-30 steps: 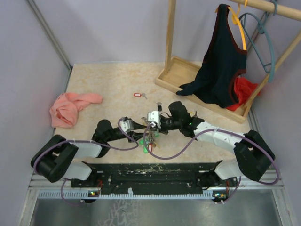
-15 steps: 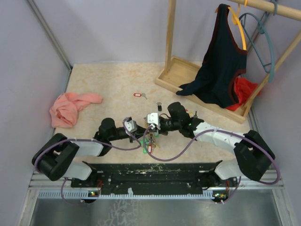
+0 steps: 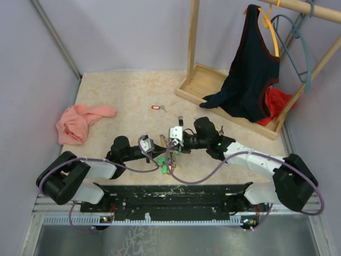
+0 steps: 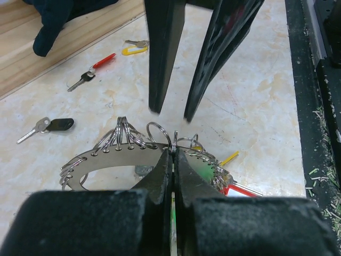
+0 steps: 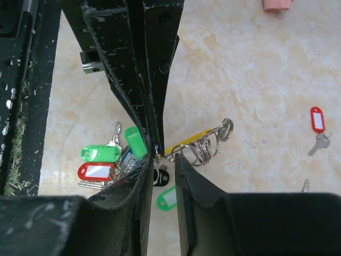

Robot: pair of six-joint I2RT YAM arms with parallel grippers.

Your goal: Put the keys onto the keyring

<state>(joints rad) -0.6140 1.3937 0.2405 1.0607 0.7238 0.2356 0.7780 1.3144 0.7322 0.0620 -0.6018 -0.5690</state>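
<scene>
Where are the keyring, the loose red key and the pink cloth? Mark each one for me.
keyring [image 4: 133,154], left wrist view, on its flat metal band.
red key [image 3: 155,108], top view, on its red tag.
pink cloth [image 3: 80,121], top view, on its bunched middle.

Far right, you've got a wooden rack tray [image 3: 194,85] with a dark vest [image 3: 250,74] drooping off an orange hanger [image 3: 273,33], a teal hanger [image 3: 305,50] beside it, and something red [image 3: 274,102], maybe cloth, underneath. Left side, a pink cloth [image 3: 80,121] lies crumpled on the table [image 3: 122,90].

The keyring [image 4: 114,154] — near arc hidden behind the left gripper [image 4: 173,152]; from overhead, its keys [image 3: 166,165] too small to separate.
</scene>
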